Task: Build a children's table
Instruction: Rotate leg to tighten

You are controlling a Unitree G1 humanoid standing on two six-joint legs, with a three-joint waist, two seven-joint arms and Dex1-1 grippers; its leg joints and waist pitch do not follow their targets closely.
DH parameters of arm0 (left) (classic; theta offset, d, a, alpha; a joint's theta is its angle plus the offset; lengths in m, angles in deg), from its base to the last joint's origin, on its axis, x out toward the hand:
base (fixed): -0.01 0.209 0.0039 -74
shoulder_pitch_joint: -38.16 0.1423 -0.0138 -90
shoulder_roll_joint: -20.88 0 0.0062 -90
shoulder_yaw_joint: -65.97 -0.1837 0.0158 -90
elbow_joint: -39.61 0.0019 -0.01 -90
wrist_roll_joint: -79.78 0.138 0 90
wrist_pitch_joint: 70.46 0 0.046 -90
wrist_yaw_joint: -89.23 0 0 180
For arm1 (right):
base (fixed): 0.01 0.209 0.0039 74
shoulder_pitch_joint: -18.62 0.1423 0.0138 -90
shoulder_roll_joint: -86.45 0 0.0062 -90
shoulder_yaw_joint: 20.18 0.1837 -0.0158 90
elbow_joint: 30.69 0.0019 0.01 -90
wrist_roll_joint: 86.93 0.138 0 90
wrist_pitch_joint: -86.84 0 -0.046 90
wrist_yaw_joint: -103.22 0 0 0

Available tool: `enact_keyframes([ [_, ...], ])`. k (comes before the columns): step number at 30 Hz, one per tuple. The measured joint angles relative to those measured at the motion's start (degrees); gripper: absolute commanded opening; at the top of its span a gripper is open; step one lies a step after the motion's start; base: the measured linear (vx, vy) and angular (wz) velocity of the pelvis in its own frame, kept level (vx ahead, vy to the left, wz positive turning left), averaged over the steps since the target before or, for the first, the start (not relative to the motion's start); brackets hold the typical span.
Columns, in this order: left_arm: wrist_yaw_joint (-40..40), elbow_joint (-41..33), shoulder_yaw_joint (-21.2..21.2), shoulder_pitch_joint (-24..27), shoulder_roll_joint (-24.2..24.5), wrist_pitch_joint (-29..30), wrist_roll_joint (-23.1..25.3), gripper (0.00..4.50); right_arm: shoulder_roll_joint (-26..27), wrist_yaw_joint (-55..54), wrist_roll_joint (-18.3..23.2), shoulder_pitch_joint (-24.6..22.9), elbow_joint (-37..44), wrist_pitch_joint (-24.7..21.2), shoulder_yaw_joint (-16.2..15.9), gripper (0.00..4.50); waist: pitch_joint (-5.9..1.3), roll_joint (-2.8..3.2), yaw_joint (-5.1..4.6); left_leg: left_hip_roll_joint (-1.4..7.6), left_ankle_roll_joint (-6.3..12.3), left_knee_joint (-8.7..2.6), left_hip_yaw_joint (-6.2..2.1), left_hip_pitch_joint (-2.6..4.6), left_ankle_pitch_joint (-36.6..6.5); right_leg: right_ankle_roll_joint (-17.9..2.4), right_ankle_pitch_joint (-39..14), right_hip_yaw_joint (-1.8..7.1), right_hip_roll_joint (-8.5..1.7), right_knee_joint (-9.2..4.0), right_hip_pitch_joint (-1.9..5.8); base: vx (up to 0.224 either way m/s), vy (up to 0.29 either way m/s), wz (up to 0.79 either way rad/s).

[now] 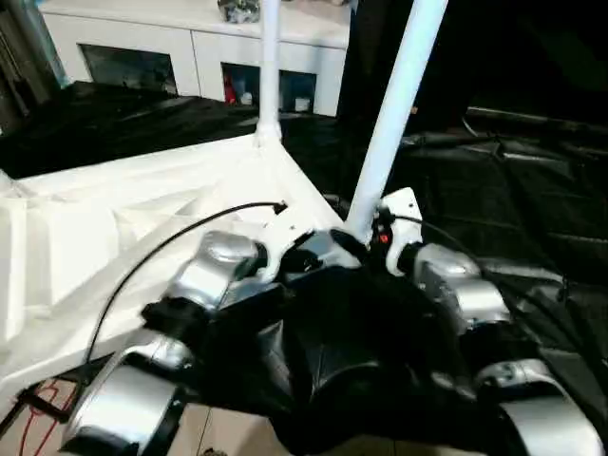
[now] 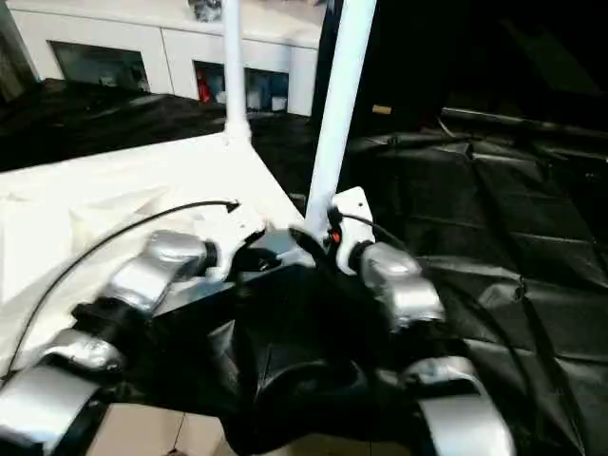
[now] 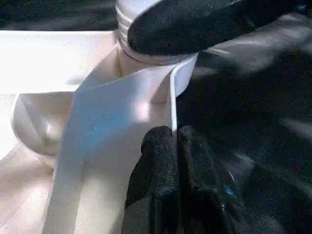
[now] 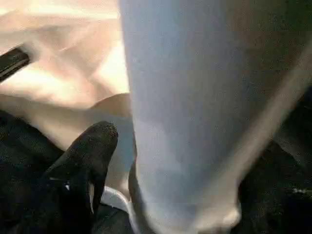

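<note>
A: Where is the table found?

B: The tabletop [image 1: 142, 228] is seen upside down across the left and centre of the head view, its ribbed underside up, on the black-draped work table [image 1: 513, 190]. One leg [image 1: 269, 66] is stood upright in the far corner socket, upper centre. A second leg [image 1: 394, 114] is seen leaning to the right, its foot at the near corner socket [image 3: 146, 73], centre of the frame.

A: And the grippers?

B: The left gripper [image 3: 173, 141] is shut, its fingers pressed together on the thin edge of the tabletop's rim just below that socket. The right gripper [image 4: 146, 161] is set around the foot of the leaning leg; one black finger [image 4: 92, 146] is seen just beside the tube. The tube is not clamped; the gripper is opening.

A: What could go wrong?

B: The leg may not be seated yet, judging by its tilt. If it is left loose while tilted, it could be toppled by its own height. If it is pushed in crooked, it could be jammed in the socket, or the tabletop could be slid out of the thin left pinch.
</note>
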Motion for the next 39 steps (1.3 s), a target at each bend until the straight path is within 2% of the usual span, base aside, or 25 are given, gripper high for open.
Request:
enact_keyframes([
  [6, 8.1, -2.2, -0.8, 1.7, 3.8, -2.8, -1.2, 0.0, -3.6, 10.2, 0.0, -3.1, 2.6, 0.6, -2.6, 3.78, 0.06, 0.03, 0.09, 0.01, 0.06, 0.06, 0.01, -0.23, 0.0, 0.0, 0.0, 0.0, -0.01, 0.01, -0.17, 0.0, 0.0, 0.0],
  [11, 13.6, -2.4, -1.8, 2.5, 6.0, -6.7, -1.6, 0.0, -7.3, 17.8, 0.1, -5.6, 7.3, 1.4, -5.5, 3.78, 0.1, -0.07, 0.9, 0.03, 0.06, 0.1, 0.01, -0.22, 0.0, 0.0, 0.0, 0.01, -0.02, 0.02, -0.15, 0.0, 0.0, 0.0],
  [19, 17.8, -4.5, -2.4, 3.6, 7.9, -7.1, -2.7, 0.0, -7.6, 21.7, 2.2, -7.8, 10.6, 0.1, -5.8, 3.78, 0.13, -0.09, 1.59, 0.04, 0.06, 0.1, 0.01, -0.27, 0.0, 0.0, 0.0, 0.01, -0.02, 0.04, -0.19, 0.0, 0.0, 0.0],
  [22, 19.1, -4.8, -2.4, 3.8, 8.4, -7.1, -3.2, 0.0, -7.7, 21.9, 2.5, -8.5, 12.1, -0.2, -6.2, 3.45, 0.13, -0.08, 1.54, 0.04, 0.06, 0.12, 0.01, -0.26, 0.0, 0.0, 0.0, 0.01, -0.02, 0.05, -0.19, 0.0, 0.0, 0.0],
  [24, 19.7, -4.8, -2.4, 4.0, 8.6, -7.2, -3.2, 0.0, -7.7, 22.0, 2.6, -8.6, 12.3, -0.9, -6.2, 3.39, 0.13, -0.08, 1.58, 0.04, 0.05, 0.13, 0.01, -0.24, 0.0, 0.0, 0.0, 0.01, -0.02, 0.08, -0.18, 0.0, 0.0, 0.0],
  [25, 19.8, -4.8, -2.4, 4.0, 8.6, -7.3, -3.2, 0.0, -7.7, 22.0, 2.6, -8.6, 12.4, -1.0, -6.2, 3.19, 0.13, -0.08, 1.58, 0.04, 0.05, 0.13, 0.01, -0.24, 0.0, 0.0, 0.0, 0.01, -0.02, 0.09, -0.18, 0.0, 0.0, 0.0],
  [30, 19.8, -4.8, -2.4, 4.1, 8.6, -7.4, -3.2, 0.0, -7.5, 21.9, 3.0, -8.8, 12.4, -1.3, -6.1, 2.87, 0.12, -0.06, 1.6, 0.04, 0.04, 0.14, 0.01, -0.23, 0.0, 0.0, 0.0, 0.02, -0.02, 0.11, -0.17, 0.0, 0.0, 0.0],
  [35, 19.4, -4.9, -2.4, 4.4, 8.7, -7.3, -3.2, 0.0, -6.4, 20.6, 3.2, -10.0, 13.4, -2.2, -5.6, 2.81, 0.09, -0.06, 1.57, 0.04, 0.04, 0.14, 0.01, -0.18, 0.0, 0.0, 0.0, 0.02, -0.02, 0.12, -0.13, 0.0, 0.0, 0.0],
  [39, 14.3, -3.4, -2.0, 3.7, 7.0, -6.8, -1.8, 0.0, -3.9, 13.8, 2.7, -9.8, 11.5, -3.0, -3.6, 2.79, 0.06, -0.14, 1.31, 0.03, 0.03, 0.24, 0.01, 0.04, 0.0, 0.0, 0.0, 0.07, -0.02, 0.21, 0.02, 0.0, 0.0, 0.0],
])
